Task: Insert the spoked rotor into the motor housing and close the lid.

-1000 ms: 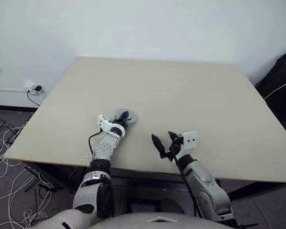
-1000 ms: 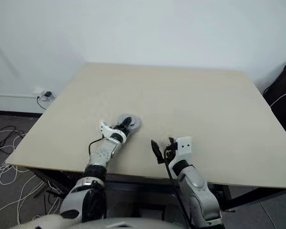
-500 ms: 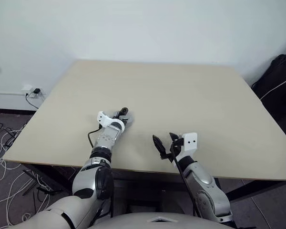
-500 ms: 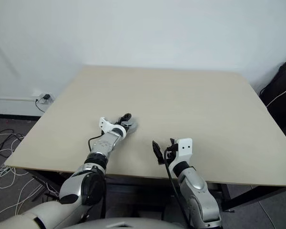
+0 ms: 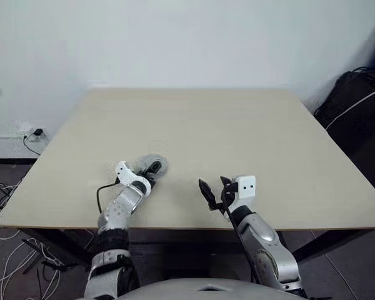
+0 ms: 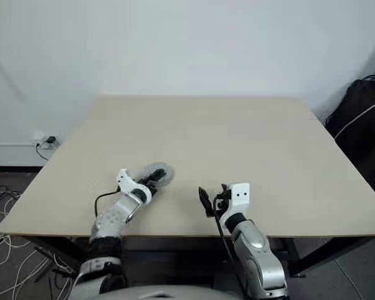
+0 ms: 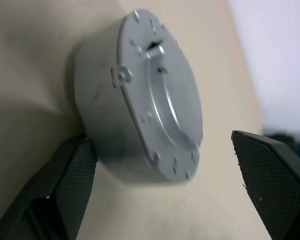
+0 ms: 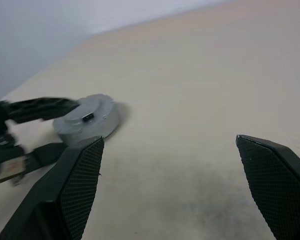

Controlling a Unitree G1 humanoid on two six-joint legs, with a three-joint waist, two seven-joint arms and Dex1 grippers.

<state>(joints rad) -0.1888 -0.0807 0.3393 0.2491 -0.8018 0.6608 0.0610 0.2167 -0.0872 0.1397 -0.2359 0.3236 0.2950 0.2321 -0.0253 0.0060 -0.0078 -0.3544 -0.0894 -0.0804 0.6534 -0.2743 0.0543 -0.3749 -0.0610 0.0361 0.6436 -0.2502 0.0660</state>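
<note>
lid (image 7: 160, 105): smooth grey metal disc | table (image 5: 250, 137): matte beige

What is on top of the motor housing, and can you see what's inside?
The silver-grey lid sits on the motor housing, which rests on the table between the open left hand's fingers. The lid covers the interior, so the rotor and windings cannot be seen.

Bare table (image 5: 237, 131) all around; only the closed motor housing (image 7: 140, 120) stands near the left hand (image 5: 151, 170).

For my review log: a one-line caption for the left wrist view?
Closed grey motor housing lying on the table between open left gripper fingers.
</note>
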